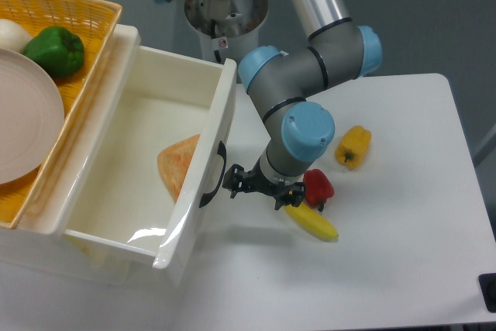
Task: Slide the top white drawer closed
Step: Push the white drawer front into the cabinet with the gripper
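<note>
From the fixed camera, the large glossy white plastic top drawer, a deep rectangular box, stands pulled well out, its front panel just left of the black two-finger gripper. The curved black handle sits nearest the fingers. The fingers are spread apart; they hold nothing visible.

The risk, as I judge it: a push landing on the handle's rounded bow or high on the slick front could slip off or skew the drawer so it jams. Right of the fingers, the smooth yellow banana and waxy red bell pepper lie close on the matte white counter; the wrist could sweep them.
</note>
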Motion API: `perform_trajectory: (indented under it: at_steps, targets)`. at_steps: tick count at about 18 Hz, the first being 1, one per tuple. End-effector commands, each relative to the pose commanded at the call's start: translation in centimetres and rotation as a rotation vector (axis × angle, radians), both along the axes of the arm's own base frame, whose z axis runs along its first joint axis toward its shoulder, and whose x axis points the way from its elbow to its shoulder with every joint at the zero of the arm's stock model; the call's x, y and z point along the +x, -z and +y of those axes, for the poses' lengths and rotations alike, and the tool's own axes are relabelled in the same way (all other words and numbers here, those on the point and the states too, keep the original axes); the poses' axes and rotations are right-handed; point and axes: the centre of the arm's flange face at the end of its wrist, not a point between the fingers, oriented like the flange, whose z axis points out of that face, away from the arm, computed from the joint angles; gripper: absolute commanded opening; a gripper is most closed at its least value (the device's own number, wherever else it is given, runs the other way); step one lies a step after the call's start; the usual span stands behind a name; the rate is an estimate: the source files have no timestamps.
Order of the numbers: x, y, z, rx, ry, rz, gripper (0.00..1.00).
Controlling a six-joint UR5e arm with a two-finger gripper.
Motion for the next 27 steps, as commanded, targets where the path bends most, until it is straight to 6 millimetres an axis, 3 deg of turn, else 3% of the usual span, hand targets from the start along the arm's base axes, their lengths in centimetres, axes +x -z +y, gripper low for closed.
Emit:
perform_trajectory:
  at_steps: [27]
  targets:
    - [3.3, -1.7, 1.8, 0.031, 0.053, 0.001, 1.00]
